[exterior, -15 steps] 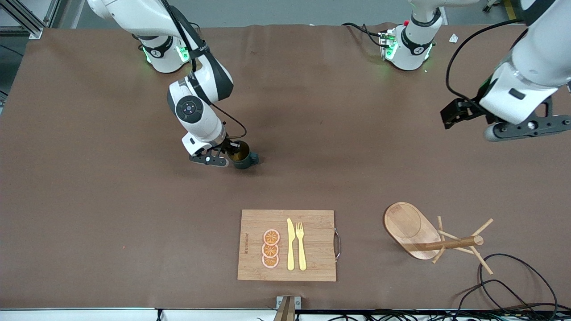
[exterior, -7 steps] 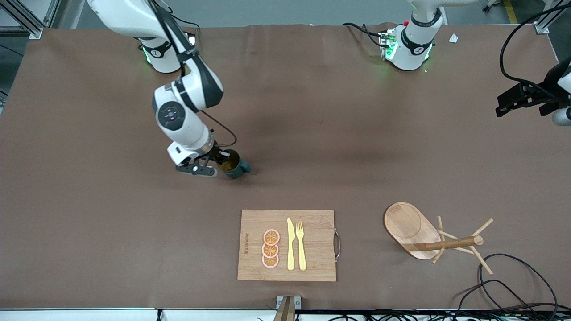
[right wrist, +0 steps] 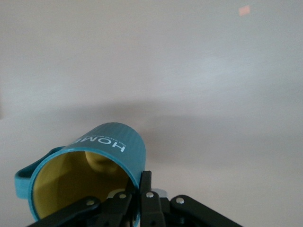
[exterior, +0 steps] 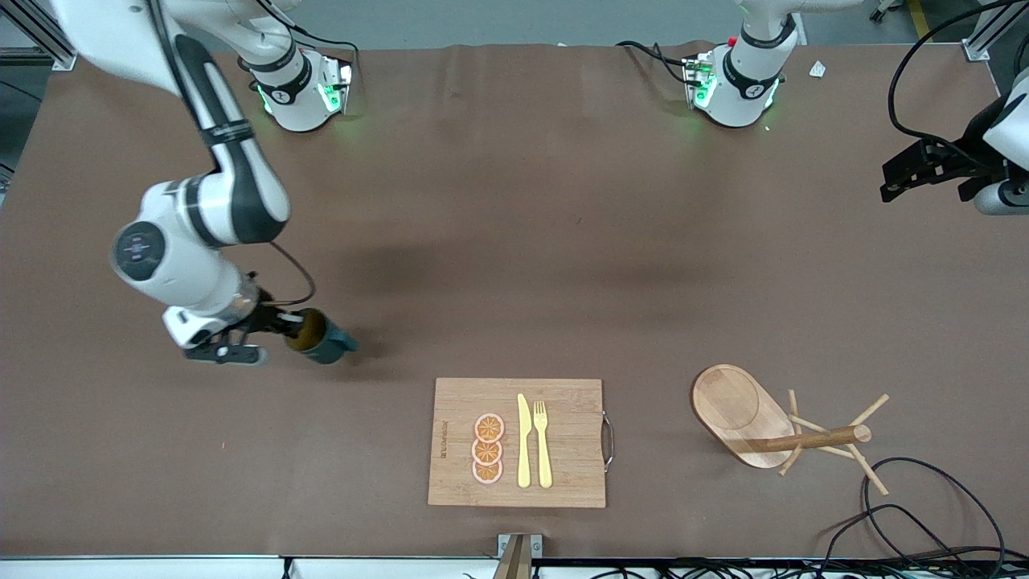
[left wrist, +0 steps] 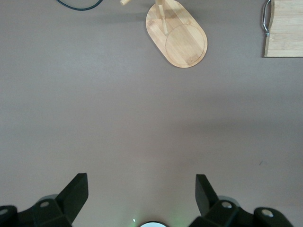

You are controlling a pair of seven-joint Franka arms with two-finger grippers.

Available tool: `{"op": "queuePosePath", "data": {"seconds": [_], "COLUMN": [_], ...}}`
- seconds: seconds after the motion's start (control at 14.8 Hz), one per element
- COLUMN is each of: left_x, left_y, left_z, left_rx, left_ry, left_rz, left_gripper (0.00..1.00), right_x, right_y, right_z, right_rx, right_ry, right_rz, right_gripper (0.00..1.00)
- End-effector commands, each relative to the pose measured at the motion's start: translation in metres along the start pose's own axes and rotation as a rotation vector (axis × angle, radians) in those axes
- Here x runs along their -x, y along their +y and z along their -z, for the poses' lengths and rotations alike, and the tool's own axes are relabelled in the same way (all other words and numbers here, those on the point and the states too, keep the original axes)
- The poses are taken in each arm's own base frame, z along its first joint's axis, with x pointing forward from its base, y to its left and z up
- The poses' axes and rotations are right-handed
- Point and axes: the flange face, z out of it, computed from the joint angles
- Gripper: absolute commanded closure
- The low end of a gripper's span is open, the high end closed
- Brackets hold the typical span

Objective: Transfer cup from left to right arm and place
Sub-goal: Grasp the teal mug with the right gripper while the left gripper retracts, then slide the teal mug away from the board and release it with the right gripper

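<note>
The cup is a dark teal mug with a mustard-yellow inside. It hangs tilted in my right gripper, well above the brown table toward the right arm's end. In the right wrist view the right gripper is shut on the rim of the cup; one finger is inside and one outside, and the loop handle sticks out sideways. My left gripper waits high over the left arm's end of the table. In the left wrist view the left gripper is open and empty.
A wooden cutting board with orange slices, a yellow knife and a yellow fork lies near the front edge. A wooden mug tree lies tipped beside it, toward the left arm's end, with black cables near it. Both show in the left wrist view: mug tree, board.
My right gripper has carried the cup from the table's middle toward the right arm's end and nearer to the front camera. My left arm has drawn back to its end of the table.
</note>
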Motion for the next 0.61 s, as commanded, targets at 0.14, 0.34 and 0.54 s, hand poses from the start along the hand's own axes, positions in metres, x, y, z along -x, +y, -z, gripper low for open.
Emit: {"op": "queuePosePath", "data": {"seconds": [0.14, 0.34, 0.54], "left_x": [0.008, 0.01, 0.012], "left_y": [0.007, 0.018, 0.028], "left_z": [0.003, 0.003, 0.002], "left_rx": [0.021, 0.021, 0.041], "left_ry": [0.006, 0.0, -0.006], "left_rz": [0.059, 0.095, 0.109], "left_gripper": [0.0, 0.0, 0.0], "right_x": [-0.015, -0.014, -0.012], "right_y": [0.086, 0.116, 0.137], "right_z": [-0.023, -0.046, -0.061], "right_rx": [0.115, 0.134, 0.122], "right_ry": [-0.026, -0.055, -0.064], "right_rz": [0.034, 0.015, -0.023], "right_gripper": [0.98, 0.97, 0.96]}}
